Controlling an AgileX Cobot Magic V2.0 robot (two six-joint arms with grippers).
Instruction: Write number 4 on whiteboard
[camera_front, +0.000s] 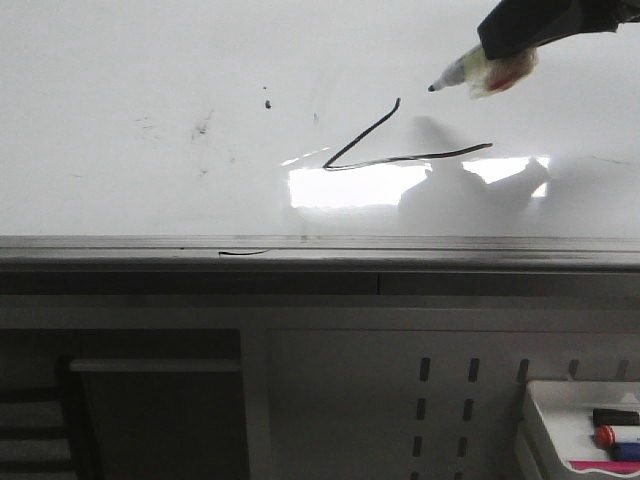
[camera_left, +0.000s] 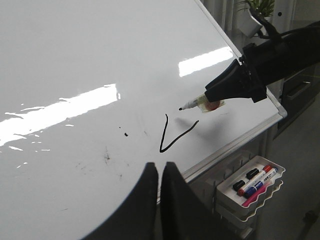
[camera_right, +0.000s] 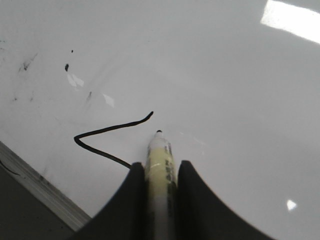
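Pinching a marker (camera_right: 160, 170), right pincer (camera_right: 161, 172) just off the whiteboard (camera_front: 120, 80) above an unfinished number 4 (camera_front: 385, 148); left pincer (camera_left: 160, 172) pressed together.

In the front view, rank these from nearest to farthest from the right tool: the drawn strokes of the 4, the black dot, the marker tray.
1. The number 4: unfinished strokes just below-left of the right tool, which holds the marker.
2. The black dot: farther left on the whiteboard.
3. The marker tray: low at the right, below the board's rim.
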